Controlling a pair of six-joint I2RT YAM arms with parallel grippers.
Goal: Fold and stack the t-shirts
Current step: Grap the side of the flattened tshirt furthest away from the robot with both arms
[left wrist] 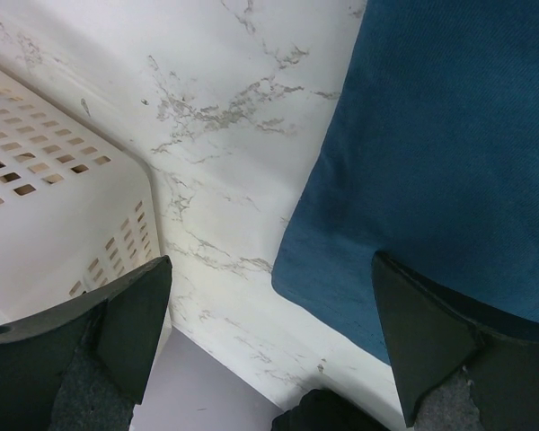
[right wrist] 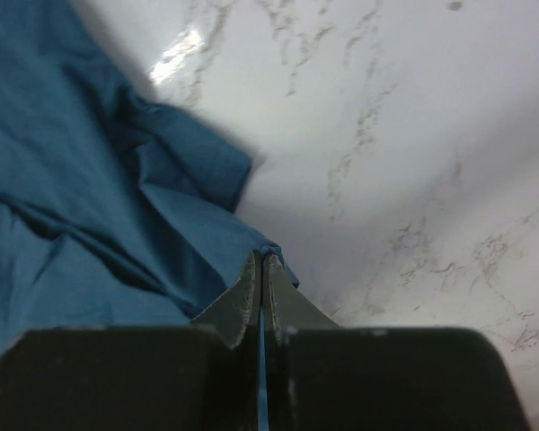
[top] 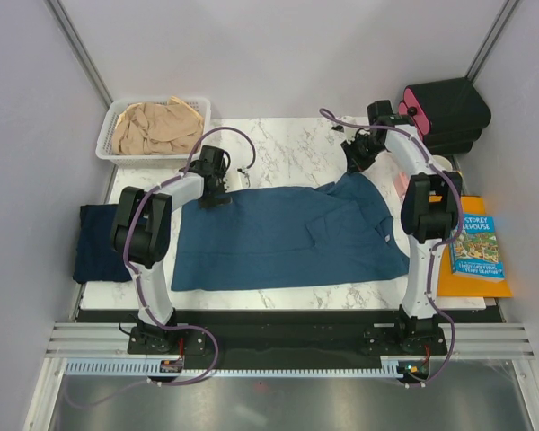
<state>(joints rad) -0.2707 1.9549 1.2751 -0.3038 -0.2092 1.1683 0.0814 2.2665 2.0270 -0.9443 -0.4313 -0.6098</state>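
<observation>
Only R wrist cam shows R hand (right wrist: 260, 262) pinching teal shirt (right wrist: 90, 197); L hand (left wrist: 269, 265) spread.

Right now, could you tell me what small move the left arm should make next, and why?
Probably lower the left gripper and close it on the teal-blue t-shirt's corner. It stands open, jaws either side of that corner, while the right gripper is shut on the shirt's far right edge.

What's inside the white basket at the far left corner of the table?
A crumpled beige-tan t-shirt fills the white basket. Anything beneath it is hidden by the fabric.
</observation>
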